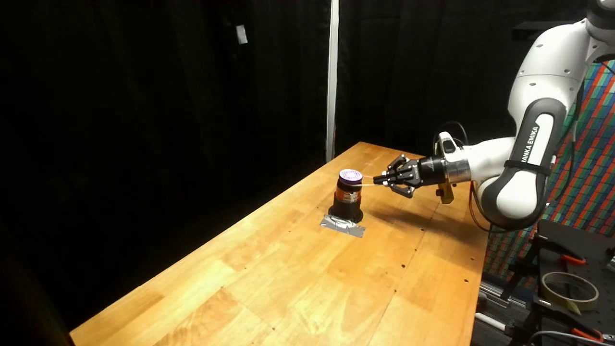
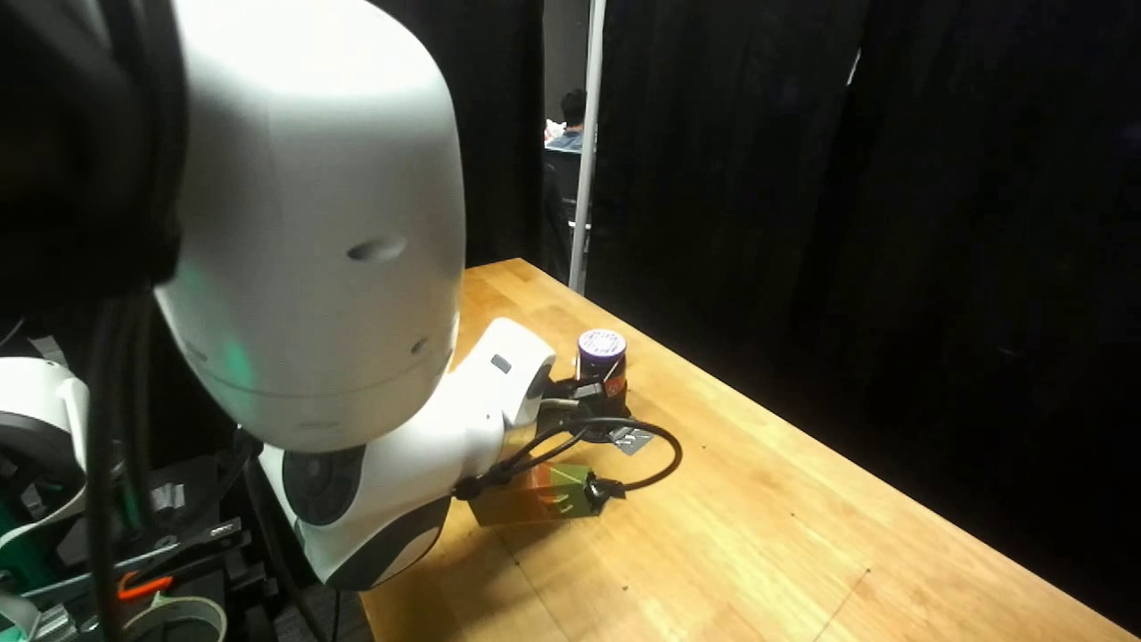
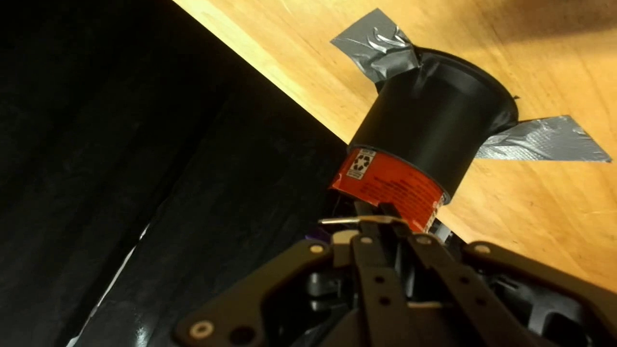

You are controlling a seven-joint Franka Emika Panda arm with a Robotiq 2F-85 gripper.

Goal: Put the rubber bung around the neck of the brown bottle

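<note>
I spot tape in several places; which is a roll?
The beige tape roll, lower right in an exterior view: it alone forms a ring. Both silver duct tape strips are stuck down against the black holder.

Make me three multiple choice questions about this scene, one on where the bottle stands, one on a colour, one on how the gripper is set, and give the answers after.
1. Where does the bottle stand?
A) On a chair
B) In a black holder
C) On the floor

2. What colour is the rim of the bottle's lid?
A) Purple
B) Green
C) Yellow

3. How is the gripper set?
A) Wide open
B) Clamped on a cup
C) Closed, with a pale band across it

Answers:
1: B, the wrist view shows the bottle going into the holder.
2: A, the rim shows purple in both exterior views.
3: C, the jaws nearly meet in the wrist view, where the band crosses them.
</note>
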